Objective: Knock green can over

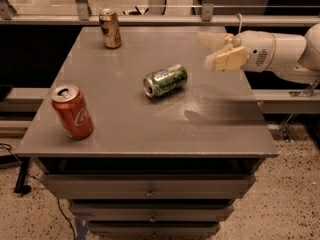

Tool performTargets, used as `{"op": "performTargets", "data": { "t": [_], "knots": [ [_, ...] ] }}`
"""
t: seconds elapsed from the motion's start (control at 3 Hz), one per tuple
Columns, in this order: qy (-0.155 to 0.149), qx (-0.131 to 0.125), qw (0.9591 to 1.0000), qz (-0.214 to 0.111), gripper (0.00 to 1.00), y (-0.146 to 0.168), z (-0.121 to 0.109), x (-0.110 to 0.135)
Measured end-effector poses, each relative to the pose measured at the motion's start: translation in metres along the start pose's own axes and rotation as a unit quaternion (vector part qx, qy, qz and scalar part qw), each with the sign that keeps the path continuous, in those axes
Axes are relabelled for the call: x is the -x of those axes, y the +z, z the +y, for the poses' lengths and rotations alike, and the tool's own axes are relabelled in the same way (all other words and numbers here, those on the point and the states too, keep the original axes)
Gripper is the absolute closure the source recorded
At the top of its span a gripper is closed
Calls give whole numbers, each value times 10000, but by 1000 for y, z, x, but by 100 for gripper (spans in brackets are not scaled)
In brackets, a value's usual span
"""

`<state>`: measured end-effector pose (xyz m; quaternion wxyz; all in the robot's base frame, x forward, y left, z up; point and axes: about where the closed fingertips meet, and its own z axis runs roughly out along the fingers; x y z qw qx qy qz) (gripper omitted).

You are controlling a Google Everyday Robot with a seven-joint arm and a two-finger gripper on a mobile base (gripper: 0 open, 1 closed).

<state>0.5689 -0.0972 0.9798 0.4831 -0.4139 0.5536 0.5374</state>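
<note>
You are looking down at a grey worktop (200, 134) with your robot's arm (280, 51) reaching in from the right. The arm is running off the right edge of the view, so only its white forearm and wrist are showing. The far finger of the hand (214, 50) is looking soft and pale, and its outline is hard to trace. The near finger is showing more clearly. The two fingers (227, 59) are standing apart, holding nothing, and the hand is hovering above the worktop's right side.

The green can (165, 80) is lying on its side near the middle of the worktop. Its silver top is pointing toward the front left. It is sitting apart from the hand, to the hand's left. Its pale markings are too small to read.

Three cans are showing in all. One is the green can. One red can (72, 111) is standing upright near the front left corner. One gold-brown can (110, 29) is standing upright near the back left edge. Below the worktop, three drawer fronts (150, 186) are showing, and the lowest is being cut off at the bottom.
</note>
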Motion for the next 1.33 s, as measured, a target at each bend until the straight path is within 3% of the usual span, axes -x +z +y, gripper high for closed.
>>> {"op": "performTargets", "data": {
  "t": [0.33, 0.67, 1.0, 1.33],
  "knots": [
    [-81, -84, 9999, 44, 0, -11, 6, -1],
    [-217, -218, 9995, 117, 0, -26, -6, -11],
    [-598, -339, 9975, 145, 0, -44, -26, -16],
    [-1078, -497, 9925, 280, 0, -66, -44, -8]
  ]
}}
